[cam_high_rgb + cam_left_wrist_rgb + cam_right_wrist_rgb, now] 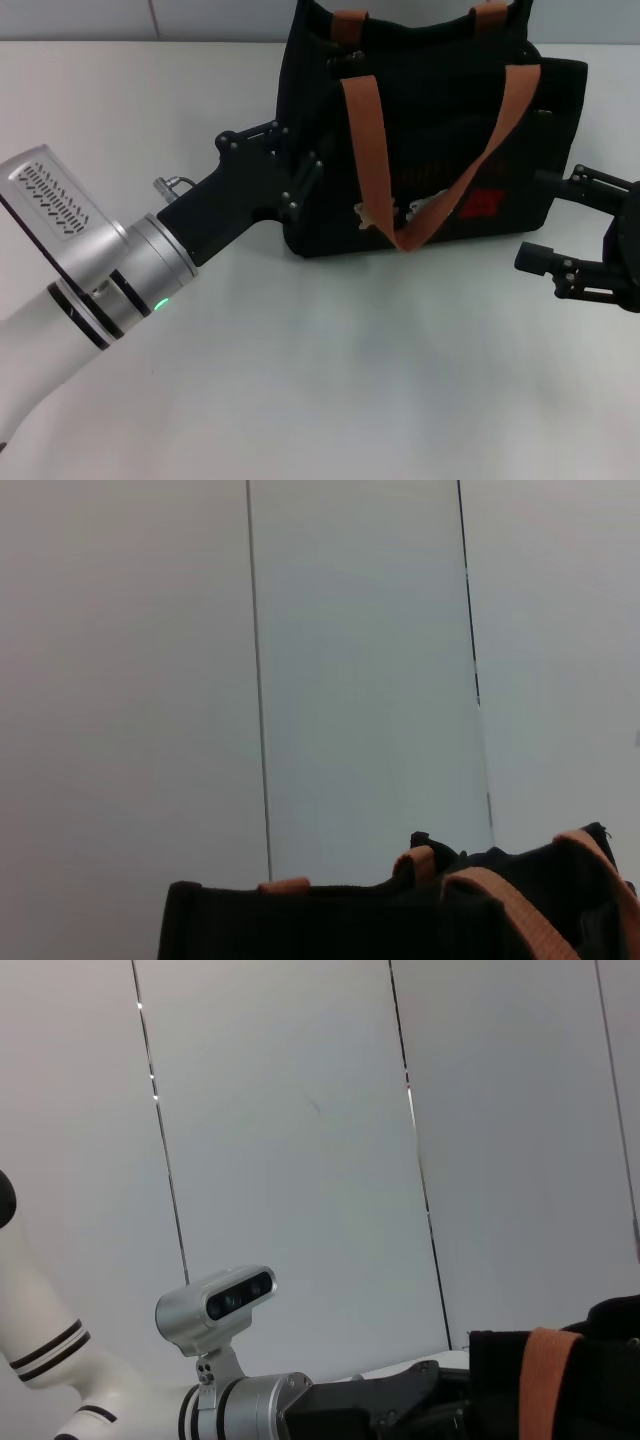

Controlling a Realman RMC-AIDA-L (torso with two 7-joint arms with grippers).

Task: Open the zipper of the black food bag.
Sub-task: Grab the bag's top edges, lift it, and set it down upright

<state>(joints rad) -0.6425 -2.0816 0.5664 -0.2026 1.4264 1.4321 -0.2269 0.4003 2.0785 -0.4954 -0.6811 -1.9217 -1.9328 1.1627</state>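
black food bag [420,140] standing on white table [300,380], a gripper on each side.

bag in the upper middle of the head view, upright, one orange-brown handle [368,150] hanging down its front, a red label [482,205] and small white patches [385,213] low on the front. left gripper [295,170] reaching in from the lower left of the frame, its black fingers [303,180] touching the bag's left end; open or closed, cannot tell. right gripper [545,220] at the right edge of the frame, just beside the bag's right end, not touching it, fingers [540,258] spread apart with nothing between them. zipper not to be made out on the dark top. in the left wrist view, only the bag's top edge [400,910] and handles in front of a pale wall [350,660].
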